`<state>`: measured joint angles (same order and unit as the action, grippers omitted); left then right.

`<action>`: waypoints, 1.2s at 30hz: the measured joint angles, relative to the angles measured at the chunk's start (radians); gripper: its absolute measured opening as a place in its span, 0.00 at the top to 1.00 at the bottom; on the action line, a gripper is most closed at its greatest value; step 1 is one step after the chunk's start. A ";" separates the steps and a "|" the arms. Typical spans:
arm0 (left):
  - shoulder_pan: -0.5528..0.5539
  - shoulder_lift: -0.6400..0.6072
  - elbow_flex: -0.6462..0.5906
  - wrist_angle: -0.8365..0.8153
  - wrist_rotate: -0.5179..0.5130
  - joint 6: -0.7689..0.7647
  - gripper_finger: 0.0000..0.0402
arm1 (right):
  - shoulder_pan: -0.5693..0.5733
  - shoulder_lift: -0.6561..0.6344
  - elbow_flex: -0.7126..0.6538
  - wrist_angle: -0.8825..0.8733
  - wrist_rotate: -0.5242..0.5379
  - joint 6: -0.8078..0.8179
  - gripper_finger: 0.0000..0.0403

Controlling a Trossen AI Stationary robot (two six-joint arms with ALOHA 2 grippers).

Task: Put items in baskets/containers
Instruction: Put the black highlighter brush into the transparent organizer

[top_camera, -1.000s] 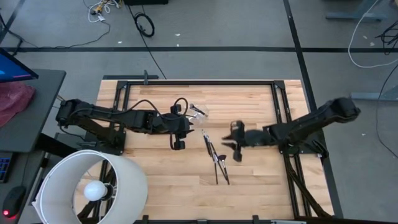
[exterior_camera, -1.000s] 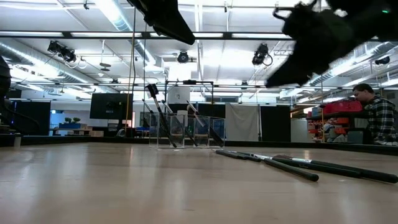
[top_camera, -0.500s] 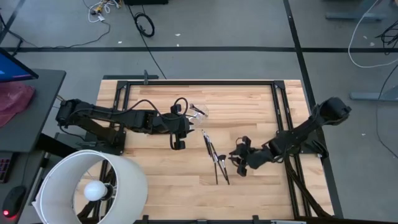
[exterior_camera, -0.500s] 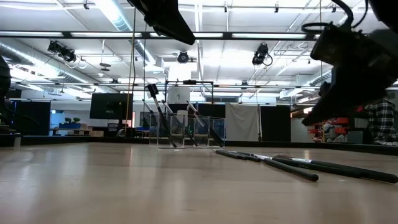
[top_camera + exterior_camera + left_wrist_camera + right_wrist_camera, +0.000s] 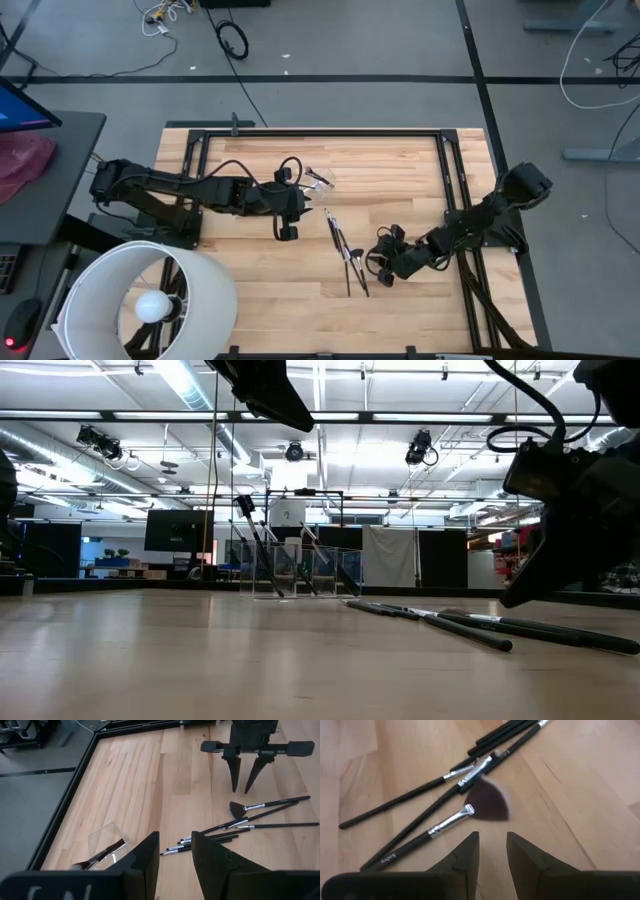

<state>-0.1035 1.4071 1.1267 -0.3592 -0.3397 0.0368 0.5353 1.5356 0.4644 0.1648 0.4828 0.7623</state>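
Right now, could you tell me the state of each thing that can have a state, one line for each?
left gripper: open, empty, above the table near the clear cup.
right gripper: open, empty, low beside the loose brushes.
clear cup: on the table, brushes inside.
loose brushes: lying flat on the table, outside the cup.
fan brush: flat on the table, just ahead of the right gripper.
lamp: not lit.

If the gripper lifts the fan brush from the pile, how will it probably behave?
The fan brush looks stiff and probably light: a thin straight handle with a silver ferrule. Its round handle may roll or slip between the fingers. It lies against other brushes, so those would likely shift too.
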 joint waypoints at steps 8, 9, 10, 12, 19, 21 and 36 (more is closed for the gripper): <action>0.000 0.000 0.000 0.000 0.000 0.000 0.71 | 0.002 0.000 0.000 0.022 -0.002 0.007 0.74; 0.000 0.000 0.000 0.000 0.000 0.000 0.71 | 0.002 0.000 0.000 0.022 -0.001 0.008 0.74; 0.000 0.000 0.000 0.000 0.000 0.000 0.71 | 0.002 0.000 0.000 0.022 -0.001 0.008 0.74; 0.000 0.000 0.000 0.000 0.000 0.000 0.71 | 0.002 0.000 0.000 0.022 -0.001 0.008 0.74; 0.000 0.000 0.000 0.000 0.000 0.000 0.71 | 0.002 0.000 0.000 0.082 0.023 0.016 0.74; 0.000 0.000 0.000 0.000 0.000 0.000 0.71 | 0.002 0.000 0.000 0.121 0.024 0.016 0.74; 0.000 0.000 0.000 0.000 0.000 0.000 0.71 | 0.005 0.209 0.025 0.306 0.040 -0.014 0.74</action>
<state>-0.1036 1.4071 1.1267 -0.3592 -0.3397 0.0368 0.5407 1.7449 0.4894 0.4711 0.5224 0.7479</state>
